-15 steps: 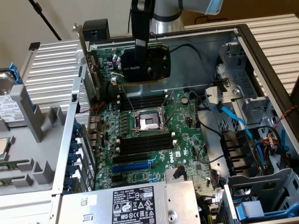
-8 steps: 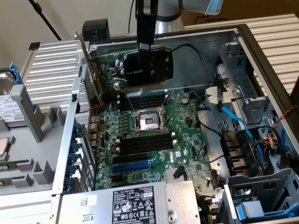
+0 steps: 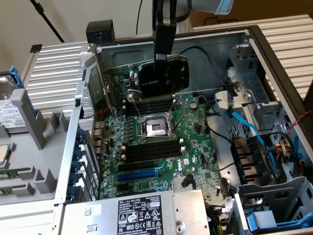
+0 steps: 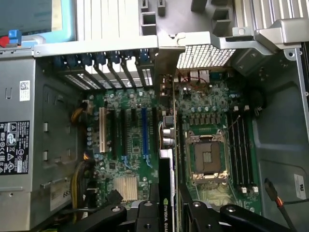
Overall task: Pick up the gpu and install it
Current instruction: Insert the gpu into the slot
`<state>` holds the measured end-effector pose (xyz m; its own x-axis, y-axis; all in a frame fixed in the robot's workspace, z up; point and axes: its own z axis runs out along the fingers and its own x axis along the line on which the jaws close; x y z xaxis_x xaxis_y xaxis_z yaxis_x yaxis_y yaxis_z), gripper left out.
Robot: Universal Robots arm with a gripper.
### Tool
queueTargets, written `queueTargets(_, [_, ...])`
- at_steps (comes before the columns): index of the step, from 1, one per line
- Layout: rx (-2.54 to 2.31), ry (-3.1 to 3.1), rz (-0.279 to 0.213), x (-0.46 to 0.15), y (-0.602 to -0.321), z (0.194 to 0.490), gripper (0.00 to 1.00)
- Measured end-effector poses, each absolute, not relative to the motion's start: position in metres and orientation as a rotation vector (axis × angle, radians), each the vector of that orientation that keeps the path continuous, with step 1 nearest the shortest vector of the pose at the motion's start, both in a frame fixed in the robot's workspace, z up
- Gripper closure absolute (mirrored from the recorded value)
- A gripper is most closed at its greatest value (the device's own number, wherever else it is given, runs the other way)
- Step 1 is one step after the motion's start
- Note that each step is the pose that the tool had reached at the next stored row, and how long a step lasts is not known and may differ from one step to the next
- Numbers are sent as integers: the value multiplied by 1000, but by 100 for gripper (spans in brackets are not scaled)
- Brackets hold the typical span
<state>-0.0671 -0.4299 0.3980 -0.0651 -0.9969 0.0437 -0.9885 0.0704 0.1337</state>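
The gripper (image 3: 161,59) pinches the gpu (image 3: 165,74) by its upper edge, holding it upright over the motherboard (image 3: 195,132) inside the open computer case (image 3: 274,58); seen from the wrist, the card stands edge-on between the blue expansion slot (image 4: 144,133) and the CPU socket (image 4: 208,157)

You see a plain beige wall (image 3: 83,12) behind the workspace, with a thin black pole (image 3: 46,20) slanting across it at the exterior view's left. The pale ribbed table (image 3: 54,63) spreads out on both sides, evenly and softly lit.
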Motion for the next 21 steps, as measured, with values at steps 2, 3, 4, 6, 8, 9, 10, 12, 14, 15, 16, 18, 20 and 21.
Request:
queueTargets(2, [2063, -2197, -105, -65, -430, 395, 74])
queueTargets(3, [2064, -2194, -108, -64, -430, 395, 74])
queueTargets(4, [2063, -2191, -114, -64, -430, 394, 74])
queueTargets(6, [2059, -2185, -126, -63, -430, 392, 74])
queueTargets(8, [2056, -2180, -137, -62, -430, 391, 74])
queueTargets(9, [2055, -2179, -140, -61, -430, 389, 74])
queueTargets(10, [2055, -2177, -141, -60, -430, 388, 74])
queueTargets(12, [2055, -2176, -143, -59, -430, 385, 74])
queueTargets(14, [2055, -2175, -144, -59, -430, 381, 74])
queueTargets(15, [2055, -2175, -145, -59, -430, 379, 74])
queueTargets(16, [2056, -2174, -145, -59, -430, 377, 74])
queueTargets(18, [2056, -2173, -146, -59, -430, 374, 74])
queueTargets(20, [2056, -2173, -146, -59, -430, 372, 74])
queueTargets(21, [2056, -2172, -147, -59, -430, 372, 74])
